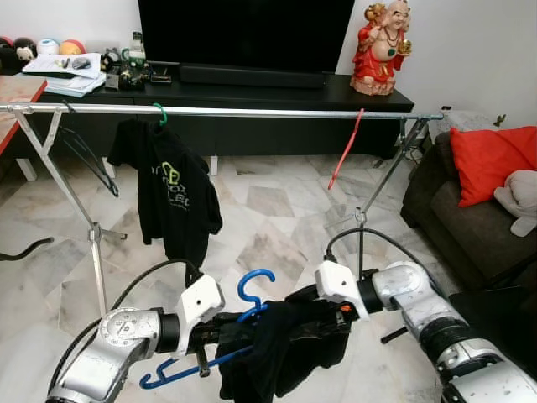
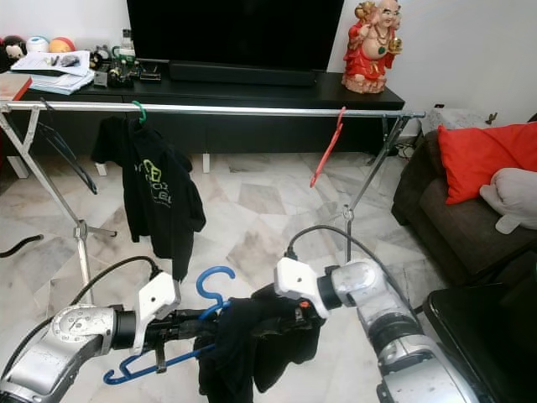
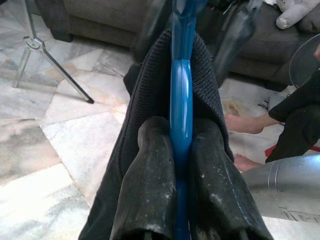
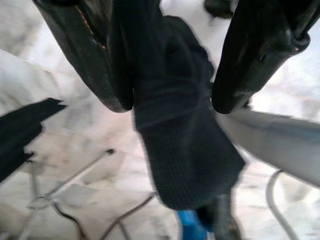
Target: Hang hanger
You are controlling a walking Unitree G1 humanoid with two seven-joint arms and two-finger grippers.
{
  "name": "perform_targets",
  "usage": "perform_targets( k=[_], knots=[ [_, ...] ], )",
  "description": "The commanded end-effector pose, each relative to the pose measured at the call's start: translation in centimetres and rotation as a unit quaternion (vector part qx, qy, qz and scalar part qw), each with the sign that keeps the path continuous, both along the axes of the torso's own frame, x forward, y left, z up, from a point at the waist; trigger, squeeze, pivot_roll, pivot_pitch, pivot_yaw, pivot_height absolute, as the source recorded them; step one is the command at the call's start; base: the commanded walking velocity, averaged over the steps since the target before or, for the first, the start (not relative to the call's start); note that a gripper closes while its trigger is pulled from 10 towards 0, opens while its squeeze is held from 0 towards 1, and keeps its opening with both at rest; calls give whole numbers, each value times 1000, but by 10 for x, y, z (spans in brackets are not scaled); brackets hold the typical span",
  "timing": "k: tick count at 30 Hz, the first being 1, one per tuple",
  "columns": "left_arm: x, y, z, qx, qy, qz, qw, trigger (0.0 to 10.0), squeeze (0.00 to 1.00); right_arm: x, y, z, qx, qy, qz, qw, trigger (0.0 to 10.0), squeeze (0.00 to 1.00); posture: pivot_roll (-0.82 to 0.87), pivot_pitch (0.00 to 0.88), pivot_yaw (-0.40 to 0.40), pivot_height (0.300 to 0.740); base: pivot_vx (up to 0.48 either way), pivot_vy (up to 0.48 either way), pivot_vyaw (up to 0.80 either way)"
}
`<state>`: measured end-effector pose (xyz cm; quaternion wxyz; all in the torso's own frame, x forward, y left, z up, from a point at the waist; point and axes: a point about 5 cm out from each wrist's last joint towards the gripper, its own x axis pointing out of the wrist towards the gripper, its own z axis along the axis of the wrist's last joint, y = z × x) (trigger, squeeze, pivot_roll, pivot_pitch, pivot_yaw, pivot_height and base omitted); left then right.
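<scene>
I'm holding the blue plastic hanger [image 1: 210, 340] low in front of me with a black knitted garment [image 1: 285, 348] draped over it, well short of the silver metal clothes rail [image 1: 252, 111] across the room, so I judge I'm at the dressing step, not yet the hanging itself. My left gripper [image 3: 181, 150] has its two black fingers pressed together on the hanger's blue bar, fabric bunched just beyond them. My right gripper [image 4: 170, 75] has its fingers spread, with a fold of the dark cloth hanging between them and touching at least one finger. The head views give what the wrists can't: the hook [image 1: 254, 285] curling upward, a free stretch of rail between the black printed T-shirt on a green hanger [image 1: 172, 189] and the empty red hanger [image 1: 346, 149]. The left wrist view adds a person's bare feet [image 3: 245, 125] near the sofa. Next I need the garment settled, then to step forward and lift the hook over the rail.
</scene>
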<state>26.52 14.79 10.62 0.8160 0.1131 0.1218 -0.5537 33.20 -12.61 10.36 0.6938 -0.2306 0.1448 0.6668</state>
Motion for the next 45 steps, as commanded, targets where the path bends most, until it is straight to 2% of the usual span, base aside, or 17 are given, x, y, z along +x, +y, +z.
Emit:
perform_targets(
  k=[1,6,11,14,16,26,27,28,31,36,42,43,44,45],
  knots=[
    [2,-7,10,-10,-20,-14,1000,10000,0,6,0,9,7,-20,-9,1000,10000,0,128,34,-159,740,0,0,0],
    [2,-7,10,-10,-19,-13,1000,10000,0,4,-1,10,10,-5,13,1000,10000,0,124,37,-159,740,0,0,0],
    [3,-8,10,-9,-20,-15,1000,10000,0,-1,-3,3,-9,18,31,999,10000,0,124,37,-160,740,0,0,0],
    [3,-8,10,-8,-22,-15,1000,10000,0,-10,-5,-6,-34,59,70,995,10000,0,130,40,-161,740,0,0,0],
    [3,-8,11,-7,-22,-16,1000,10000,0,-13,-5,-11,-47,60,81,994,10000,0,133,41,-162,740,0,0,0],
    [2,-7,14,8,-32,-22,999,10000,0,-11,2,-17,-43,37,38,998,9882,0,146,47,-165,740,0,0,0],
    [2,-7,14,9,-33,-23,999,10000,0,-11,3,-18,-42,32,33,998,3686,0,146,47,-165,740,0,0,0],
    [2,-7,14,9,-33,-23,999,10000,0,-11,2,-19,-46,35,33,998,0,0,146,47,-165,740,0,0,0],
    [2,-7,14,10,-33,-24,999,10000,0,-13,1,-20,-50,39,40,997,0,0,146,47,-165,740,0,0,0],
    [2,-8,15,11,-37,-27,999,10000,0,-11,1,-18,-27,48,25,998,0,0,146,47,-165,740,0,0,0],
    [3,-8,18,15,-42,-32,998,10000,0,-12,2,-19,-40,41,32,998,0,0,148,48,-164,740,0,0,0],
    [4,-8,19,13,-44,-33,998,10000,0,-11,2,-19,-38,39,27,998,1373,0,148,48,-164,740,0,0,0],
    [4,-8,19,13,-44,-33,998,10000,0,-11,2,-19,-38,39,27,998,1373,0,148,48,-164,740,0,0,0],
    [4,-9,21,9,-45,-34,998,10000,0,-11,3,-19,-38,37,23,998,9216,0,148,48,-164,740,0,0,0]
  ],
)
